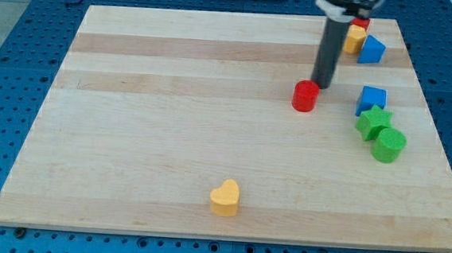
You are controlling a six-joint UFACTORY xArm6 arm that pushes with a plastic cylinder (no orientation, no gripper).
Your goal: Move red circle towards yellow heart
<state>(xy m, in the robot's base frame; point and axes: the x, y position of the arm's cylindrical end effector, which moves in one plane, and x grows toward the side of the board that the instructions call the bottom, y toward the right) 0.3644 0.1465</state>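
Note:
The red circle (305,96) sits on the wooden board right of centre, in the upper half. The yellow heart (225,197) lies near the board's bottom edge, below and to the left of the red circle. My tip (321,86) stands just to the upper right of the red circle, touching or almost touching its edge. The dark rod rises from there to the view's top.
A blue block (371,99), a green star (374,122) and a green circle (389,144) cluster at the right. A yellow block (353,41), a blue block (372,50) and a red block (361,24) sit at the top right corner. The board (170,123) rests on a blue perforated table.

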